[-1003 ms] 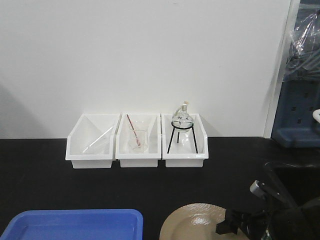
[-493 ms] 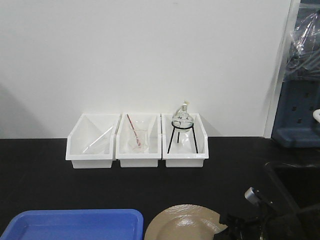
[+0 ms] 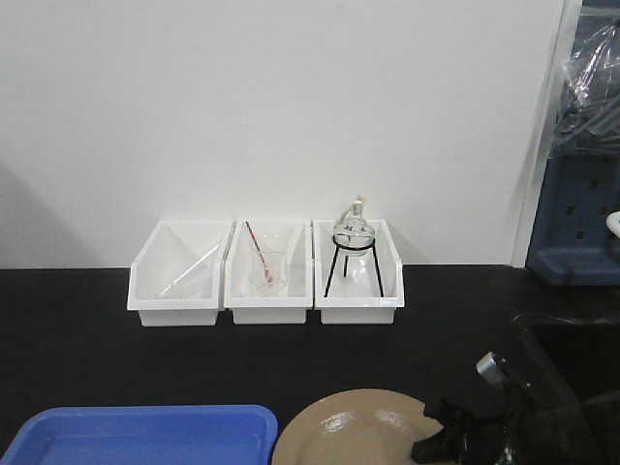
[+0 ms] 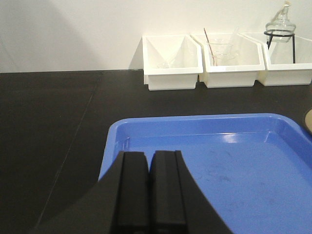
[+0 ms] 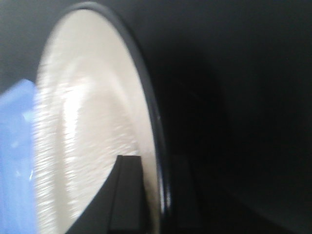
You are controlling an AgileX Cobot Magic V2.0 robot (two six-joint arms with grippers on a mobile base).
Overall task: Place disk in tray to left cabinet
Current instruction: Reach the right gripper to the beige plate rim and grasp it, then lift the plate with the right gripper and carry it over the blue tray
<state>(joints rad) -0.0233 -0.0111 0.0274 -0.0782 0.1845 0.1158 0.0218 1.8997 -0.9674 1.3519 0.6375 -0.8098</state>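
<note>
Front-facing view: the disk [image 3: 356, 426] sits at the bottom edge of frame, its left side reaching the right corner of the tray [image 3: 145, 431]. It's not in the tray yet. We can't tell whether it's lifted clear of the black table or dragging on it.

The right gripper [image 3: 438, 438] has the disk by its right edge. Right wrist cam shows one finger [image 5: 127, 195] flat on the glossy inner face w/ the black rim just beside it. The other finger is lost in the dark behind, so we judge it a pinch on the rim.

The left gripper [image 4: 149, 190] hangs over the tray's near-left part, fingers pressed together w/ nothing between. The left cabinet isn't in any view.

Risks as we see them:
- One-sided pinch on a glossy rim, so the disk may sag or slip out while crossing over.
- The disk is narrower than the tray, so there's some margin. But if it comes in low, its edge may catch the raised tray rim and shove the tray, or end up propped on the rim and tilted.
- The left gripper is right above the landing area, so the disk could bump it unless it backs off.
- Later on, the disk could slide in the tray during the carry to the cabinet.

The white bins [image 3: 266, 281] at the wall, w/ a flask [image 3: 354, 231] on a tripod and a beaker [image 3: 264, 269], are well apart and not at risk.

Writing/brands: none readable on the tray, disk, bins or grippers.
</note>
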